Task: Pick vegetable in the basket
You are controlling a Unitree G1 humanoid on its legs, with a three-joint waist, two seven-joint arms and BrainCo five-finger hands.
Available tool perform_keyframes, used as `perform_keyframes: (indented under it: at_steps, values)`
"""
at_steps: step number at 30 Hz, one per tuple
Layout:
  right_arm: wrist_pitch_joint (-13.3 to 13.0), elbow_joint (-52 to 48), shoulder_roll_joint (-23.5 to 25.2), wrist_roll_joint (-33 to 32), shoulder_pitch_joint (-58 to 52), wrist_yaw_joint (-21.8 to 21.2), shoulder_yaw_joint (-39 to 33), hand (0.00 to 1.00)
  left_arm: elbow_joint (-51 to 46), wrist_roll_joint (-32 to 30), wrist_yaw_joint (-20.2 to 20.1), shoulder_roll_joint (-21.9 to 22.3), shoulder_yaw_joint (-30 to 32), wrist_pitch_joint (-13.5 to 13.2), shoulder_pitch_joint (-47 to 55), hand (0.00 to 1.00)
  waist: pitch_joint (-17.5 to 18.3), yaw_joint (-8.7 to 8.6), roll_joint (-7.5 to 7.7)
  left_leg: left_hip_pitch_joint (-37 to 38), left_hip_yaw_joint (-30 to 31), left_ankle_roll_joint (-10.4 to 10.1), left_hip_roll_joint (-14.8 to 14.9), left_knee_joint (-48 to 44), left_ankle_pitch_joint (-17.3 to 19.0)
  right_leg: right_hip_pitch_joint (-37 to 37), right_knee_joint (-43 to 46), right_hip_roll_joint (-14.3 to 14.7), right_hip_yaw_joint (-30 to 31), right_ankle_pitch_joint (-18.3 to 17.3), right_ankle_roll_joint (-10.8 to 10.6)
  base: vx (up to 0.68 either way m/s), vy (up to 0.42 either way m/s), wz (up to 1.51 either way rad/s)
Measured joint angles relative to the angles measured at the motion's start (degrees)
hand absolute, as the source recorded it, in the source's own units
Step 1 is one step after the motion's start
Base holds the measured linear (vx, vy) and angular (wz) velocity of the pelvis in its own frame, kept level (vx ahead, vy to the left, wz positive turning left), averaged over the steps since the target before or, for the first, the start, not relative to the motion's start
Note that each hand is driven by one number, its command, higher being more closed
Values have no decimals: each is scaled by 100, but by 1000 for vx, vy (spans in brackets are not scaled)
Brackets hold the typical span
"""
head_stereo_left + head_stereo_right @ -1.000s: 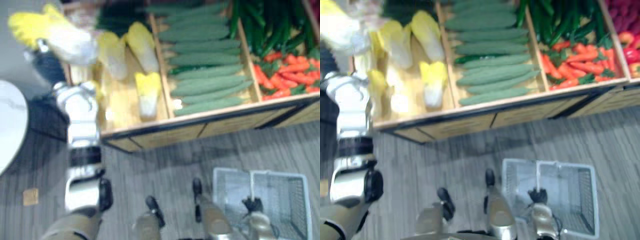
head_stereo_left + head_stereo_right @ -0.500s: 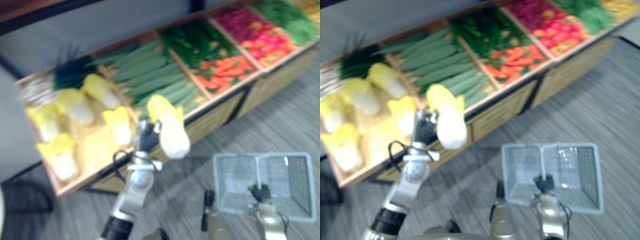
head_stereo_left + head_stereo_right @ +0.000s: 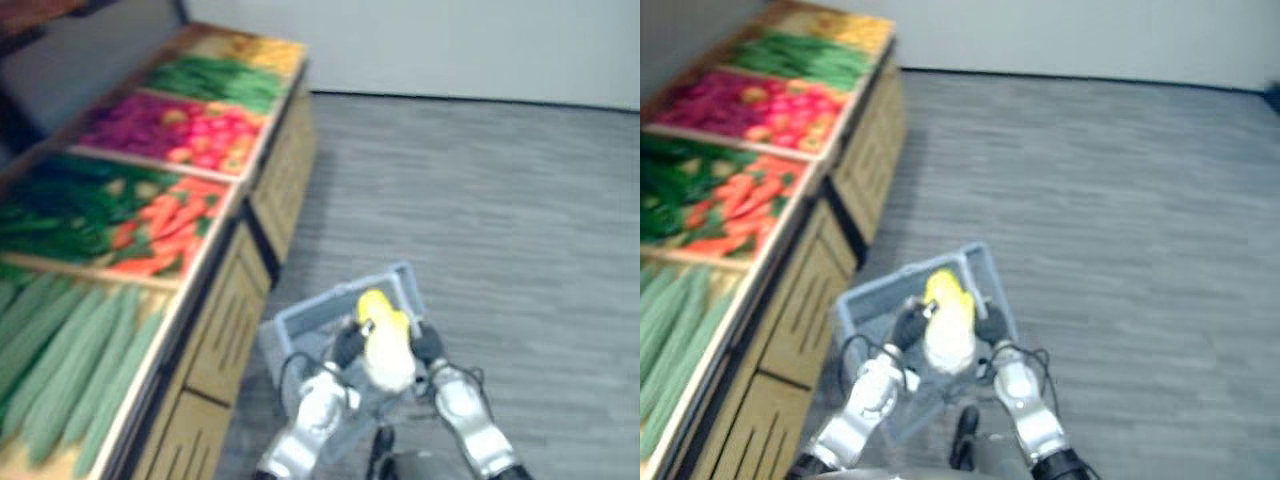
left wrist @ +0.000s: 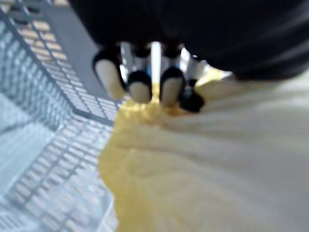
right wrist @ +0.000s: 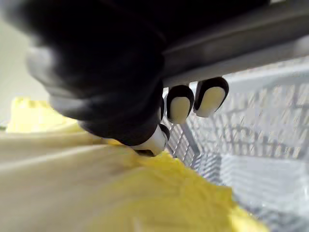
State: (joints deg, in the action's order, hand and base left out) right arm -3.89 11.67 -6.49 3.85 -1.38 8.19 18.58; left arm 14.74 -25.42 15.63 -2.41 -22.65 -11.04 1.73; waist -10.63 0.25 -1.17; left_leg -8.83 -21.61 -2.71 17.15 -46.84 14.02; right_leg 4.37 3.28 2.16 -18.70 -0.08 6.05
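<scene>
1. Turns away from the stall (image 3: 120, 200) since half a second ago, bringing the cabbage (image 3: 385, 345) from beside the crates to just above the basket (image 3: 320, 305)
2. Grips the cabbage with left hand (image 3: 349, 345), fingers (image 4: 140, 89) curled on it
3. Keeps right hand (image 3: 425, 345) wrapped round the handle (image 5: 231, 43), close against the cabbage
4. Leaves, at a guess, only lowering and letting go

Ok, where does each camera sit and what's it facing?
Left eye view: on the head, looking down at the basket beside the vegetable stand; both arms show.
Right eye view: same, slightly aside.
Left wrist view: along the left robot hand curled on the cabbage.
Right wrist view: along the right robot hand gripping the basket handle.
All share cabbage and basket.
</scene>
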Motion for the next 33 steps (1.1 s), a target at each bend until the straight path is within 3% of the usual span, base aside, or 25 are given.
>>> perform_keyframes:
  at_steps: [1,2,3,4,5,7,8,9,10,11,12,13,14,15,17,19,21,22,23,25,27,28,30,32,33]
  values:
    - [0,-21,-29,-42,-1,-12,9,100,3,-2,50,4,-8,0,21,100,-38,20,-16,-124,10,-12,-107,529,-8,-167,-54,18,83,1,-7,220,99,-136]
    - [1,-108,-131,-77,-31,-16,36,100,10,-3,114,29,-24,-1,31,100,-42,28,-69,-208,-9,-154,-256,1586,-160,-328,-168,105,255,7,-40,177,99,-93]
    - [1,-254,-230,-155,-80,-19,55,100,11,-4,147,72,-35,-1,29,100,-25,35,-192,-241,-80,-197,-291,2280,-223,-413,-265,222,324,-9,-141,226,95,-122]
    - [-11,-566,-437,-186,-187,-52,106,100,124,-5,227,231,-29,-7,46,100,41,262,-435,-293,-74,95,-135,2574,-605,-309,344,352,560,-148,-260,306,99,-116]
    - [-20,-849,-427,-208,-211,-99,176,100,149,-8,299,193,7,-6,40,100,47,346,-214,-270,-205,90,-369,2527,-576,-52,1218,87,880,-939,-326,385,100,-82]
    - [-30,-905,-444,-319,-196,-93,131,100,302,-17,325,211,57,67,-48,100,4,227,-72,-137,-229,156,-588,2714,-619,-61,1302,-123,874,-1232,-382,240,58,13]
    - [-31,-912,-418,-531,-202,-108,141,100,305,-33,358,212,59,121,-18,100,2,236,91,84,-316,319,-862,3068,-716,-64,1555,-349,892,-1462,-580,232,61,31]
    - [-31,-912,-357,-717,-222,-114,176,100,312,-61,400,194,85,173,29,0,32,242,288,351,-396,369,-1143,3337,-718,-84,1858,-608,885,-1710,-844,415,86,27]
    - [-31,-913,-345,-769,-221,-118,186,100,365,-64,431,199,82,170,36,0,40,237,349,485,-406,346,-1215,3471,-703,-48,2185,-707,886,-1753,-934,456,84,38]
    - [-31,-913,-311,-897,-259,-131,210,100,529,-76,449,167,125,254,17,0,59,240,470,729,-400,360,-1375,3466,-648,272,3291,-1001,913,-1743,-1168,412,70,31]
    - [-31,-913,-305,-907,-278,-140,211,100,572,-112,458,124,132,320,18,0,57,224,492,834,-356,376,-1404,3498,-604,411,3759,-1081,885,-1610,-1314,384,63,42]
    - [-31,-913,-292,-944,-307,-179,212,100,652,-260,459,-27,166,456,20,0,45,164,488,1154,-228,355,-1416,3681,-539,797,4742,-1259,800,-1229,-1245,310,46,32]
    - [-38,-915,-279,-956,-333,-220,210,100,667,-300,468,-117,179,513,18,0,39,134,482,1280,-147,353,-1411,3752,-531,908,5036,-1349,707,-1320,-1100,441,13,49]
    - [-59,-920,-274,-1070,-342,-365,219,100,665,-448,502,-280,234,595,-8,0,44,95,469,1539,26,299,-1317,3901,-478,1067,5054,-1463,510,-1503,-796,353,-23,47]
    - [-59,-919,-271,-1162,-375,-447,268,100,668,-507,619,-310,252,621,-163,0,60,82,431,1618,288,265,-1223,3998,-460,1256,4231,-1562,490,-1505,-793,367,-128,71]
    - [-121,-920,-219,-1159,-397,-586,264,100,730,-519,663,-314,325,641,-382,0,55,55,405,1597,633,248,-1088,4094,-462,1337,2823,-1458,881,-1316,-989,387,-309,87]
    - [-199,-921,-192,-1150,-540,-622,109,100,751,-756,671,-338,381,651,-582,0,81,-44,364,1631,1069,-225,-864,4085,-276,1205,1177,-1334,1800,-681,-1291,316,-323,98]
    - [-212,-921,-176,-1136,-624,-623,90,100,741,-834,669,-357,383,644,-590,0,102,-53,406,1676,1169,-369,-832,4049,-191,1143,1024,-1381,1951,-593,-1407,309,-361,86]
    - [-204,-883,-171,-1112,-786,-623,83,100,752,-970,651,-346,438,631,-516,0,128,-44,308,1794,1309,-543,-663,3960,45,1099,1379,-1338,1857,-155,-1608,409,-474,55]
    - [-162,-713,-274,-1109,-922,-669,79,100,722,-1088,630,-82,596,614,-248,0,317,-52,-157,1543,1445,-478,-133,3221,63,961,1577,-976,1433,-549,-1339,495,-452,52]
    - [-152,-540,-311,-1111,-916,-763,26,100,724,-1182,562,99,777,615,-185,0,252,-46,-296,801,1428,97,272,1609,-401,460,1325,-819,1064,-650,-1077,428,-381,66]
    - [-152,-444,-311,-1109,-939,-792,-26,100,720,-1184,506,140,809,609,-171,0,184,-32,-276,440,1329,220,470,774,-682,-2,1116,-792,827,-711,-983,470,-410,72]
    - [-156,-387,-310,-1042,-944,-802,-132,100,387,-1188,413,161,919,548,8,0,118,36,-155,8,848,101,364,11,-504,-568,776,-870,571,-831,-801,354,-252,62]
    - [-194,-287,-240,-833,-919,-790,-574,100,-176,-1191,419,225,1119,492,109,0,146,103,-202,-358,157,52,149,69,-229,-804,507,-941,319,-861,-798,352,-155,59]
    - [-217,-28,-191,-816,-866,-715,-1116,100,-526,-1187,476,267,1448,506,93,0,159,154,-213,-437,-485,9,2,416,-176,-959,401,-1009,64,-844,-858,325,-89,81]
